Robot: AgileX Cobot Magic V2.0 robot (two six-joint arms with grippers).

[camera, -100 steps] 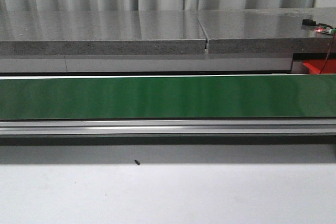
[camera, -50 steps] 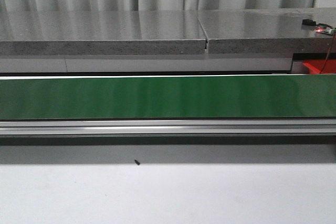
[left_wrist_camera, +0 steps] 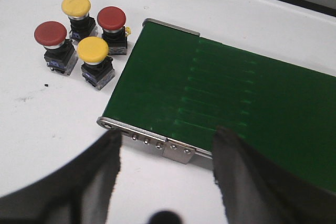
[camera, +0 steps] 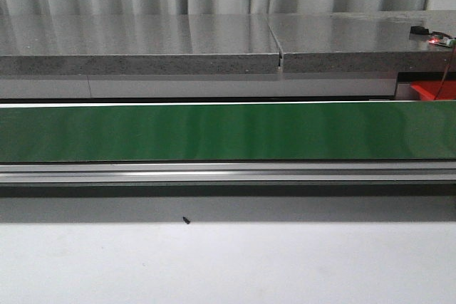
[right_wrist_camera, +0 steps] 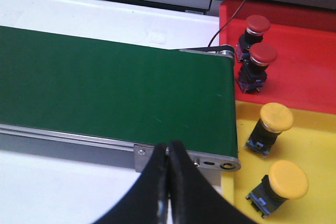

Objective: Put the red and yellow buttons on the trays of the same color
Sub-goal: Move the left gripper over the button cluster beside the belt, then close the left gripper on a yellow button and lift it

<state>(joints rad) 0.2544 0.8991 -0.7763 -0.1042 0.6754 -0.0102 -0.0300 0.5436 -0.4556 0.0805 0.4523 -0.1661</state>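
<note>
front view: long green conveyor belt point(camera: 228, 132) crosses the white table point(camera: 228, 265); no arms visible.

left wrist view: left gripper point(left_wrist_camera: 165, 153) gapes open, empty, over the belt's end; two red and two yellow mushroom buttons point(left_wrist_camera: 92, 49) cluster beyond.

right wrist view: right gripper point(right_wrist_camera: 168, 166) pinched closed, empty; red tray point(right_wrist_camera: 310, 51) and yellow tray point(right_wrist_camera: 315, 145) each carry two matching buttons nearby.

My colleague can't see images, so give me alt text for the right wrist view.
Two red buttons sit on a red tray and two yellow buttons on a yellow tray, beside a green conveyor belt's end; the right claw is shut, empty.
</note>
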